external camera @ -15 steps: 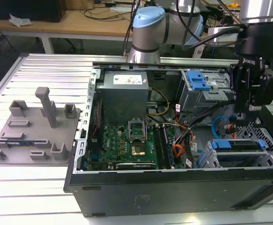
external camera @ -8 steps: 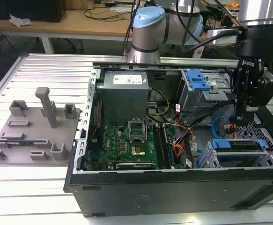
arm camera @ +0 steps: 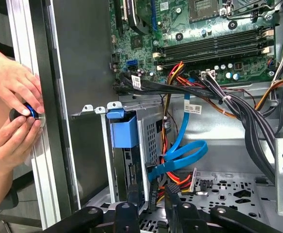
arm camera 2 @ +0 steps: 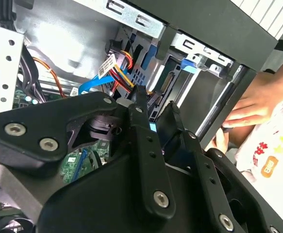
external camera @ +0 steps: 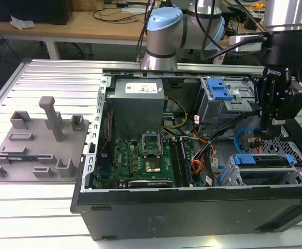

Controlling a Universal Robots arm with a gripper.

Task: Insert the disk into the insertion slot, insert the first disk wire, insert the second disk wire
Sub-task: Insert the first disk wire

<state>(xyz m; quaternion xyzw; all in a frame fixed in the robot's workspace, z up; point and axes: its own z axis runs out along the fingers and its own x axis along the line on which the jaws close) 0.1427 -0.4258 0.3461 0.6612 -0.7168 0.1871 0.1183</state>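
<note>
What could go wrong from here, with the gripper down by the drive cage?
1. Snag: the blue flat cable and the red and orange wires loop right beside the gripper, next to the disk sitting in the insertion slot. A move there could catch or tug them.
2. Contact: a person's hands are just outside the case wall, close to the arm's working area.

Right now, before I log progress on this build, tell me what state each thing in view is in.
Computer case: side open.
Disk: seated in the insertion slot.
Blue cable: looped loose, its end near the gripper.
Gripper: low in the case, beside the slot.
Person's hands: at the case's outer edge, holding a small object.
</note>
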